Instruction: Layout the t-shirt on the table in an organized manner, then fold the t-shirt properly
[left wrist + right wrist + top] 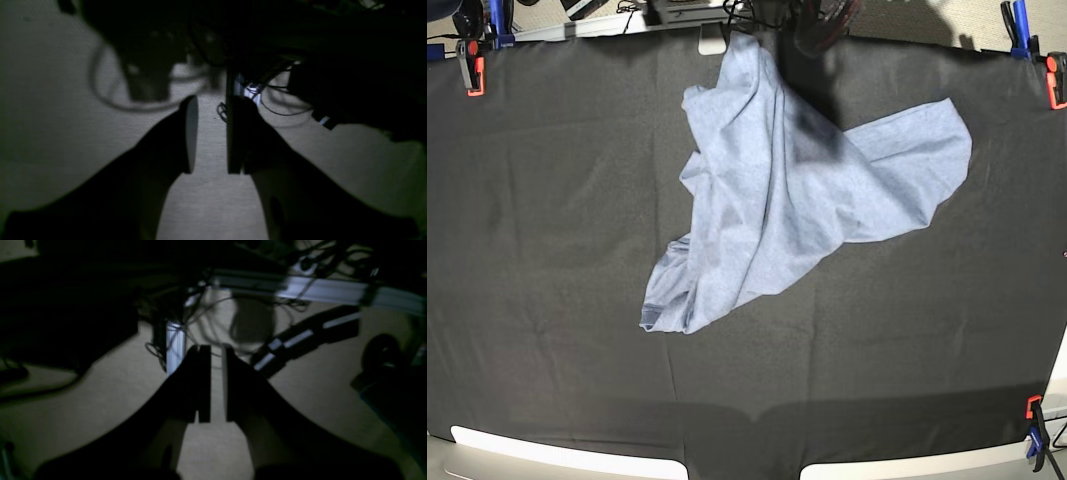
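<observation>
The t-shirt point(797, 200) lies crumpled on the table point(547, 250), its blue-grey cloth bunched from the far middle down to a point at the near left, with one flap spread to the right. No lettering shows. Neither arm appears in the base view. My left gripper point(211, 133) hangs over a pale floor, its jaws clearly apart and empty. Over the same sort of floor, my right gripper point(216, 383) has only a thin gap between its pads, with nothing in it. Neither wrist view shows the shirt.
Orange-black clamps point(472, 65) point(1052, 75) point(1034, 430) pin the black cloth at the corners. Both wrist views are dim and show loose cables point(273, 100), an aluminium rail point(317, 290) and dark gear on the floor.
</observation>
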Robot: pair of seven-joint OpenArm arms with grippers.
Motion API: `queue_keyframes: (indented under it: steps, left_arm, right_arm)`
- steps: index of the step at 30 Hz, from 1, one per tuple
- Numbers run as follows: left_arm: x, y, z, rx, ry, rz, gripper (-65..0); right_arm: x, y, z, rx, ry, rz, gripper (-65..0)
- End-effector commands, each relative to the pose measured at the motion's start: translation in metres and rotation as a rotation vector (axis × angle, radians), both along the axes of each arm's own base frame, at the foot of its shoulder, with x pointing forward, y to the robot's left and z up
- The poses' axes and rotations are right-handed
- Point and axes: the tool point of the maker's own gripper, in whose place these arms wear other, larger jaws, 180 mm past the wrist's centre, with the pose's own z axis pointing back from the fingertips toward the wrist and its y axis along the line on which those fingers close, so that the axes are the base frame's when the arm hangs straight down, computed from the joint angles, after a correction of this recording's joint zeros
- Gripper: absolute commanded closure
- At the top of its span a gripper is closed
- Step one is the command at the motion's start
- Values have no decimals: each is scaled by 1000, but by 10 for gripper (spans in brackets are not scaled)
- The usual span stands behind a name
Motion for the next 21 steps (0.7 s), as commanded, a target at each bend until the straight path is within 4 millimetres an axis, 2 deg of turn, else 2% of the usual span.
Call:
queue_keyframes:
  steps: [1, 6, 11, 16, 21]
  left_arm:
    - [-7, 7, 6, -3, 1, 10, -137]
    - [-9, 41, 31, 15, -14, 46, -137]
    - [0, 67, 65, 48, -73, -28, -138]
    - [8, 71, 100, 54, -111, -124, -137]
    - [25, 64, 128, 46, -162, -200, -137]
  right_arm:
    - [-10, -4, 6, 1, 5, 4, -60]
    - [-23, -17, 32, 28, -2, -61, -60]
    - [-22, -26, 66, 37, -46, 5, -60]
    - [-17, -23, 109, 72, -111, 100, -60]
    - [-10, -3, 154, 138, -177, 173, -60]
